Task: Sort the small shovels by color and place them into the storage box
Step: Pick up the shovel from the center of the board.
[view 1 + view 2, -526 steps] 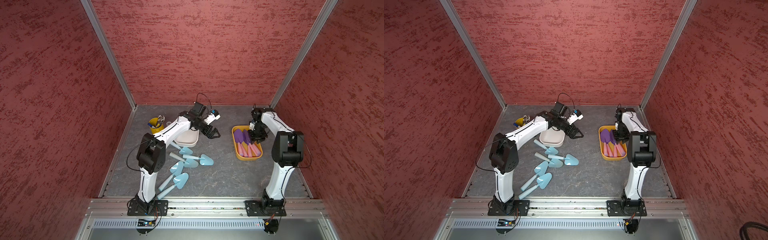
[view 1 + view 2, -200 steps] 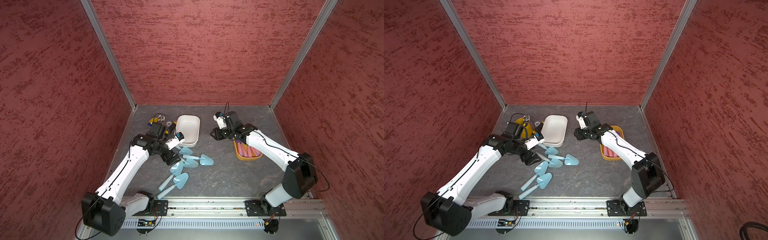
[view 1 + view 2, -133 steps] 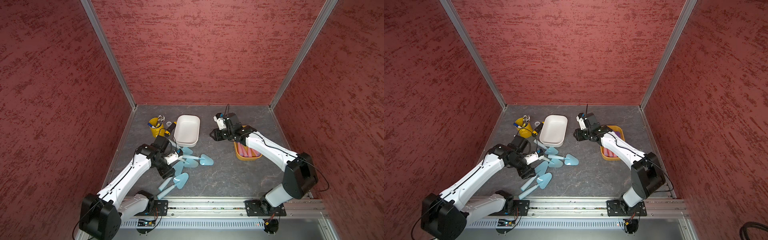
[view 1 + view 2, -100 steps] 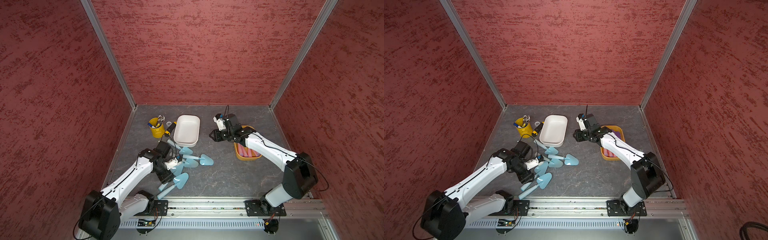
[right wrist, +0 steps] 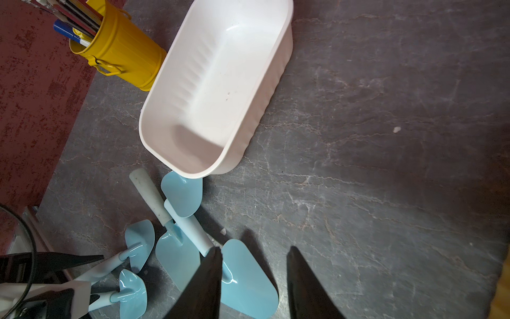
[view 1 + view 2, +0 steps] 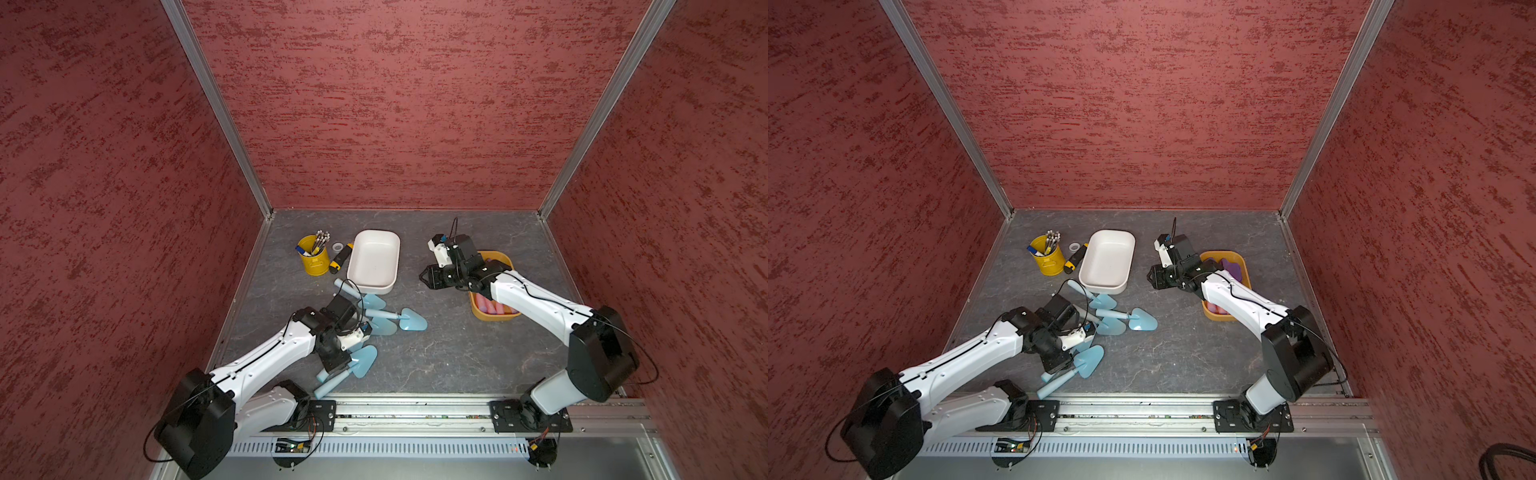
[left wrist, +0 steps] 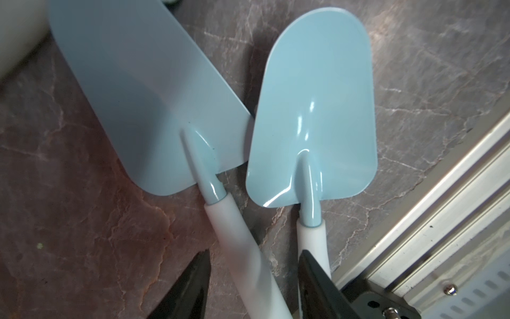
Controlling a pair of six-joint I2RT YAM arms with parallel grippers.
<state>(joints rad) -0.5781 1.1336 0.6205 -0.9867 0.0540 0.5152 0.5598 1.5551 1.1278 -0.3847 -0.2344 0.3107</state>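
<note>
Left hand, jaws apart, is straddling the handle of a shovel, blade pointing away. Right hand, also apart, is hovering farther off.

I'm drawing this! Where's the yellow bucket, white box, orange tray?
Yellow metal bucket [image 6: 314, 264]: in a top view, side wall.
White plastic box [image 6: 374, 261]: in a top view, bare floor.
Orange plastic tray [image 6: 496, 316]: in a top view, near wall.

**Grey marbled tabletop and its load**

The tabletop carries a white box near the back. A yellow pen cup and a black-and-yellow tool stand just beside it. An orange-yellow tray sits well apart, and light blue shovels lie scattered in front of the box.
</note>
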